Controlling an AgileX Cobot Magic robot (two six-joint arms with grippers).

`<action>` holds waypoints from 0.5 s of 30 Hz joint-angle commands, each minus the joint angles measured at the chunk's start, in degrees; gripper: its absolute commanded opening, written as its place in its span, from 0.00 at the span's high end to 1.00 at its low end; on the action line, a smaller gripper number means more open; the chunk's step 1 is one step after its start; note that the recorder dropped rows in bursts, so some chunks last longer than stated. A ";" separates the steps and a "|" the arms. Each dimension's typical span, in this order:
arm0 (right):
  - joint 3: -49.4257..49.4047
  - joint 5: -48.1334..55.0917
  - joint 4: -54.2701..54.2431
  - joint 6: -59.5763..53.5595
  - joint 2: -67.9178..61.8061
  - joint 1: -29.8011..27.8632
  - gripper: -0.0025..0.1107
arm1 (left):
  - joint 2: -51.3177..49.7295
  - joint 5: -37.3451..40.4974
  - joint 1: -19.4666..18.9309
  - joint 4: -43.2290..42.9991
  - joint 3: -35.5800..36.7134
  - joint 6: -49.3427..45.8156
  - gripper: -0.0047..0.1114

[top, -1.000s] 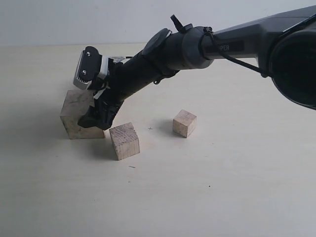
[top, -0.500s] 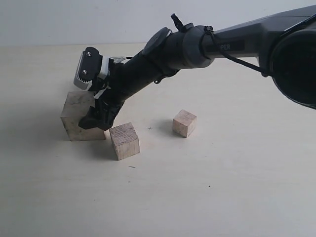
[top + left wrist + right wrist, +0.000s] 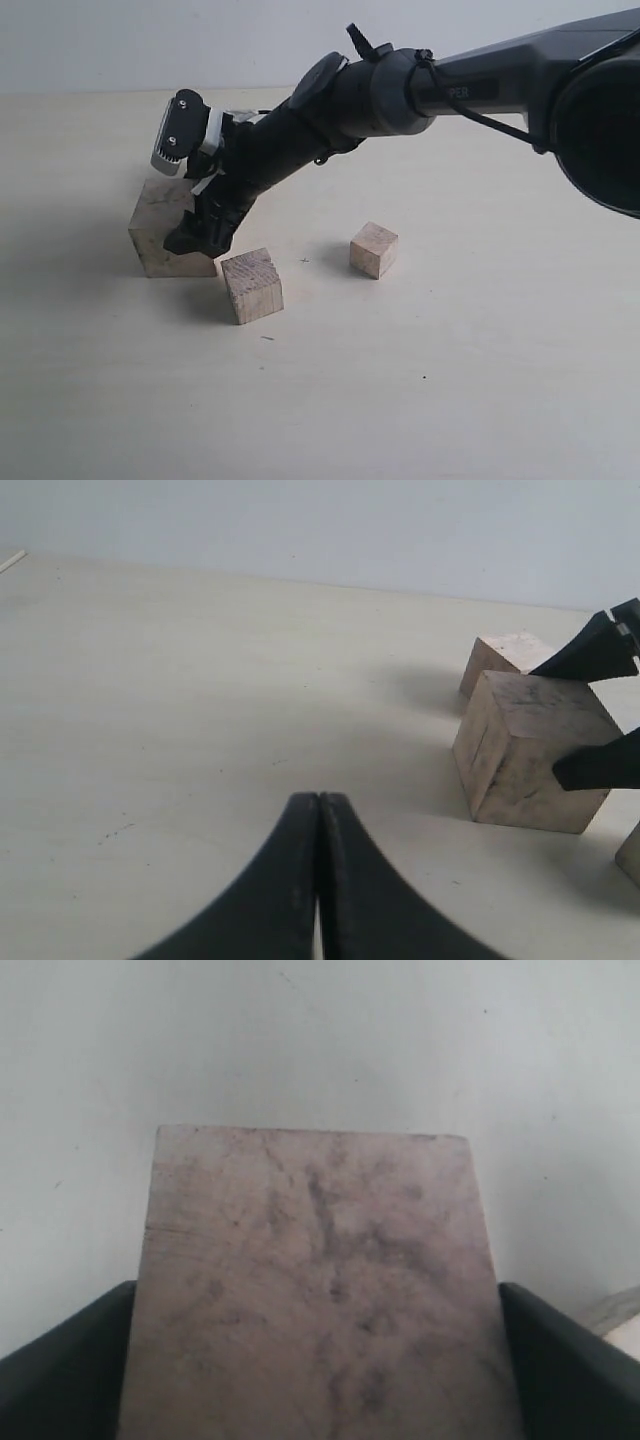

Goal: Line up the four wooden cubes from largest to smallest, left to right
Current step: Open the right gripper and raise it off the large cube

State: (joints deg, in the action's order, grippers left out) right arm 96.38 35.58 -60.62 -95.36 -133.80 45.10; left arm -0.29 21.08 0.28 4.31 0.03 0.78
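The largest wooden cube (image 3: 158,236) (image 3: 528,750) (image 3: 318,1260) rests on the table at the left. My right gripper (image 3: 197,238) (image 3: 318,1385) is open around it, with one black finger (image 3: 60,1370) on each side. A mid-sized cube (image 3: 252,285) lies just right of it and nearer the front. The smallest cube (image 3: 373,249) stands apart to the right. Another cube (image 3: 508,654) shows just behind the largest one in the left wrist view; the right arm hides it in the exterior view. My left gripper (image 3: 320,800) is shut on nothing, high over bare table.
The right arm (image 3: 400,90) slants down from the upper right across the back of the table. The pale tabletop (image 3: 450,380) runs bare to the front and right. A plain wall (image 3: 150,40) closes the back.
The right gripper has shifted slightly to the right, and the largest cube has moved with it. The other cubes have stayed put.
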 commanded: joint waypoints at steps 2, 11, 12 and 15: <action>-0.03 -0.26 0.63 -0.41 2.34 -0.21 0.08 | 0.29 -0.64 0.34 0.33 -0.03 -0.06 0.96; -0.03 3.21 0.63 5.13 7.72 -0.21 0.06 | 0.29 -0.64 0.34 0.33 -0.03 -0.06 0.96; -0.03 1.47 0.63 7.03 8.32 -0.21 0.06 | 0.29 -0.64 0.34 0.33 -0.03 -0.06 0.96; -0.03 -6.32 1.64 15.97 10.06 -0.65 0.06 | 0.29 -0.64 0.34 0.33 -0.03 -0.06 0.96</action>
State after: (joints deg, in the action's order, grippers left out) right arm 96.38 35.86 -59.56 -87.32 -125.76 45.10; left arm -0.29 21.08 0.28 4.31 0.03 0.70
